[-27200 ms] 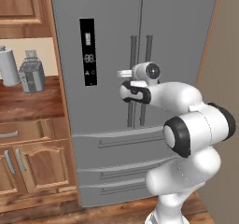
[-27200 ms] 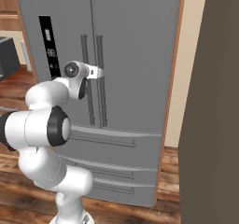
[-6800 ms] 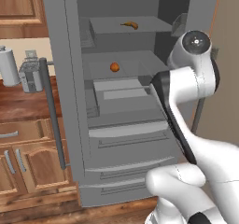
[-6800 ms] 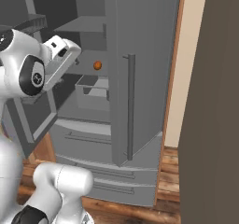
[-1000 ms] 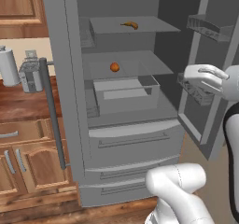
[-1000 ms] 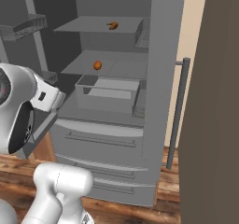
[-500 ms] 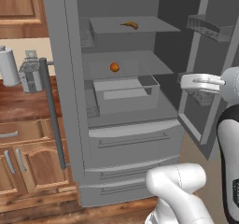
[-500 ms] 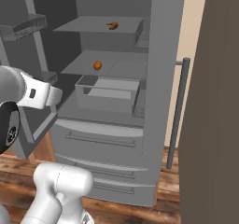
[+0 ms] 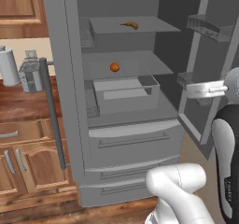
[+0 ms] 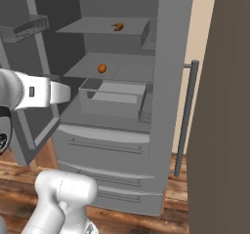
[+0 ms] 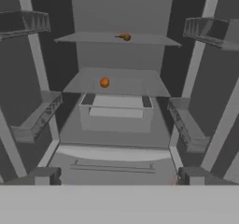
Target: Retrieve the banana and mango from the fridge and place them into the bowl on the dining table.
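We see the banana point(image 9: 130, 25) lying on the top shelf point(image 9: 140, 29) of the fridge point(image 9: 70, 101), toward the shelf's front middle. The mango point(image 9: 114, 67) sits on the shelf below, left of its middle, above a grey bin point(image 9: 126, 93). Both fridge doors stand open. The end effector point(image 11: 116, 177) faces straight into the fridge interior, well apart from both fruits, its fingers point(image 11: 45, 176) spread wide and holding nothing. To the left, a wooden counter point(image 9: 18, 101) carries a toaster point(image 9: 30, 74) by its back edge.
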Controlling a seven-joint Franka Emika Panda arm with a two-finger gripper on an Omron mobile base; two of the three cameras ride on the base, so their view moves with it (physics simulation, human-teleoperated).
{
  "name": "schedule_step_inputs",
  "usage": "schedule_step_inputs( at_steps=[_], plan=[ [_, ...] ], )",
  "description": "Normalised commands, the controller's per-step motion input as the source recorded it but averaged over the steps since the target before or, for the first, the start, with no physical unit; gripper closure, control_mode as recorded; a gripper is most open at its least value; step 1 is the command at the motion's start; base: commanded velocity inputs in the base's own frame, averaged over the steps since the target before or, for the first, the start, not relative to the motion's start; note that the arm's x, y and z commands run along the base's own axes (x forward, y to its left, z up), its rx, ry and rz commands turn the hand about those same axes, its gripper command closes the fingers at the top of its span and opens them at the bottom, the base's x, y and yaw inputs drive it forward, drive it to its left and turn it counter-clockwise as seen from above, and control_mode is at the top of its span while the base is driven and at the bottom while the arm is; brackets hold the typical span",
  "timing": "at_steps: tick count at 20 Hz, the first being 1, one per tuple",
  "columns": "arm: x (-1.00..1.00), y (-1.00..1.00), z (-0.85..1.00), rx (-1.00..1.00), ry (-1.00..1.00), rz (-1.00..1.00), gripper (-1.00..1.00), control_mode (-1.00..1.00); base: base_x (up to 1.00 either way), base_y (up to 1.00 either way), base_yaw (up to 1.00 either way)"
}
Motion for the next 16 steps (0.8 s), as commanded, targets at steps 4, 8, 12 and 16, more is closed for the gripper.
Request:
schedule_step_inputs(
  at_steps=[4, 8, 12, 16],
  plan=[
    [-0.18, -0.46, 0.00, -0.01, -0.02, 0.00, -1.00, -1.00, 0.00, 0.00, 0.00],
    [0.00, 0.00, 0.00, 0.00, 0.00, 0.00, -1.00, 1.00, 0.08, -0.04, 0.00],
    [0.00, 0.00, 0.00, 0.00, 0.00, 0.00, -1.00, 1.00, 0.56, 0.00, 0.00],
    [0.00, 0.00, 0.00, 0.00, 0.00, 0.00, -1.00, 1.00, 0.93, 0.00, 0.00]
  ],
)
